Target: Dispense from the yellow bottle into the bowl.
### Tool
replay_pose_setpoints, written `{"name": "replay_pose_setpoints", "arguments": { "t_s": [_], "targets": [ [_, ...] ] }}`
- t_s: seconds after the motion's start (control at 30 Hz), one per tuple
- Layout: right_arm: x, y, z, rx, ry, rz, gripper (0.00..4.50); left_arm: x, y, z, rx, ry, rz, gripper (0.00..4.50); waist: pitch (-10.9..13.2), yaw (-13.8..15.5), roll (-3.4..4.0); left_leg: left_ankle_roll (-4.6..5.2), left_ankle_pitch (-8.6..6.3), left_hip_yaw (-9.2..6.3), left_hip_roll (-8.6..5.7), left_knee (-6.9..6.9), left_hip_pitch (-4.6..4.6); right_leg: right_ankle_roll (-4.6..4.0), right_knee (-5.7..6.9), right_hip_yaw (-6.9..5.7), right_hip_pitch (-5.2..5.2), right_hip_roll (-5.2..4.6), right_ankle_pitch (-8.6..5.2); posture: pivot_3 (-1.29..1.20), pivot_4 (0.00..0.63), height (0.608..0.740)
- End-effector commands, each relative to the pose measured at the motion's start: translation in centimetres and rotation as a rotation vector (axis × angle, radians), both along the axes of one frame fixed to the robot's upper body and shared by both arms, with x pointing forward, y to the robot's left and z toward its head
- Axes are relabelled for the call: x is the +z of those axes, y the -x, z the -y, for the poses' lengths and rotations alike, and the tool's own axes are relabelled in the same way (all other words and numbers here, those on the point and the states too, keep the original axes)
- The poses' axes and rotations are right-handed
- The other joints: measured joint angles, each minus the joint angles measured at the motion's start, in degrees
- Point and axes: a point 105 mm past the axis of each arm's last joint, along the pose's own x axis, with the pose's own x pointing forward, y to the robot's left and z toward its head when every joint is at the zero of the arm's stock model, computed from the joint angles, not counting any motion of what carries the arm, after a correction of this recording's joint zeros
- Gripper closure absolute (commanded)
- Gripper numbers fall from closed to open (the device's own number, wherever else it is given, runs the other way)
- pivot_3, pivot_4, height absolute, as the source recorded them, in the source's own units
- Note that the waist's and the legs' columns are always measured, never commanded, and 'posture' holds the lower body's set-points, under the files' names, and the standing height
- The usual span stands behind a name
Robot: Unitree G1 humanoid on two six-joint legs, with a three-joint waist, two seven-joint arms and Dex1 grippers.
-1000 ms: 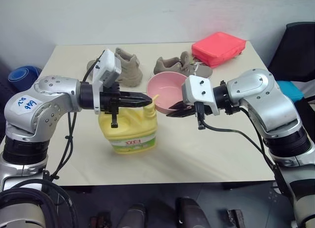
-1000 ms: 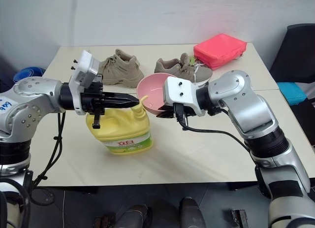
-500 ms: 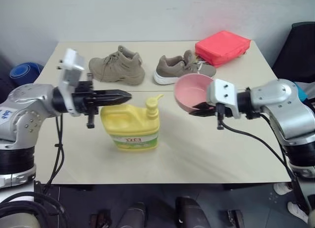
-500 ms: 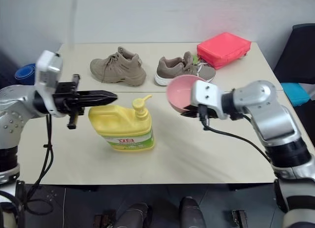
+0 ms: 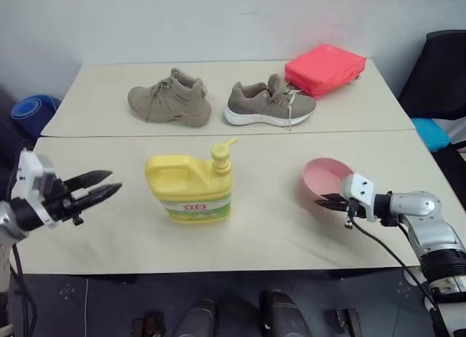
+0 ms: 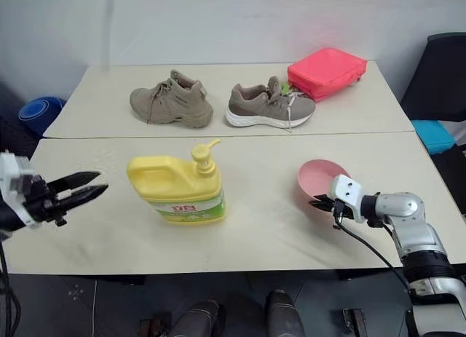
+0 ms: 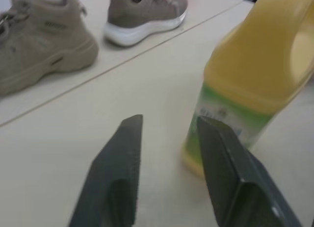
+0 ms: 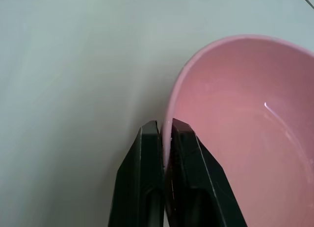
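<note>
squat yellow plastic jug with pump top [image 5: 191,188], centre of frame, upright on the table: likely heavy and slick-walled, best gripped at its moulded handle. small pink plastic bowl [image 5: 325,177], lower right: light, rigid, rim pinched by right gripper [image 8: 166,134]. left gripper [image 5: 95,187], lower left, half open, empty.

My head pair looked down over the table [image 5: 277,228], sharing bottle [image 5: 191,188], bowl [image 5: 325,180] and shoes [image 5: 218,102]. My left wrist camera sat low, facing the bottle; the right sat close on the bowl's rim.
</note>
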Motion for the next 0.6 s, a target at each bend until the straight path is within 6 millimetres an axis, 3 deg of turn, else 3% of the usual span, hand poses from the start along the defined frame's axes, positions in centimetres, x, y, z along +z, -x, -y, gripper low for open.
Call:
{"name": "replay_pose_setpoints", "arguments": {
  "t_s": [0.03,0.2,0.3,0.4,0.6],
  "targets": [
    [1.7,0.4,0.2,0.029,-0.090,0.096,3.59,-1.9,1.0,0.2,-0.016,-0.050,-0.009,1.28,0.0,0.2,0.00,0.00,0.00,0.00,0.00,0.01,0.00,-0.01,-0.02,0.00,0.01,0.00,0.01,0.00,0.150,0.740],
    [5.6,3.4,-1.4,0.131,-0.279,0.230,1.97,-3.8,1.7,1.0,-0.004,-0.109,0.047,0.00,0.0,0.6,0.01,0.00,-0.02,-0.04,0.02,0.00,-0.01,-0.01,-0.02,-0.02,0.03,-0.02,0.01,0.00,0.150,0.740],
    [6.4,6.3,-2.7,0.163,-0.369,0.219,0.88,-5.3,2.6,1.2,-0.013,-0.160,0.059,0.00,0.0,0.7,0.01,-0.05,-0.06,-0.07,0.11,0.01,0.00,-0.01,-0.05,-0.05,0.07,0.04,0.01,0.00,0.150,0.740],
    [5.7,9.7,-3.5,0.162,-0.391,0.178,0.01,-7.2,3.8,1.3,0.005,-0.177,0.007,0.00,0.0,1.1,0.03,-0.03,-0.10,-0.05,0.12,-0.05,0.03,-0.01,-0.09,0.00,0.10,0.06,0.01,0.00,0.150,0.740],
    [4.0,11.7,-1.8,0.074,-0.327,0.178,0.01,-8.8,4.3,1.2,0.034,-0.232,-0.003,0.00,0.0,1.6,-0.01,0.07,-0.18,0.09,0.19,0.04,0.32,-0.05,-0.26,0.08,0.47,0.19,0.13,0.00,0.150,0.740]
  ]
}}
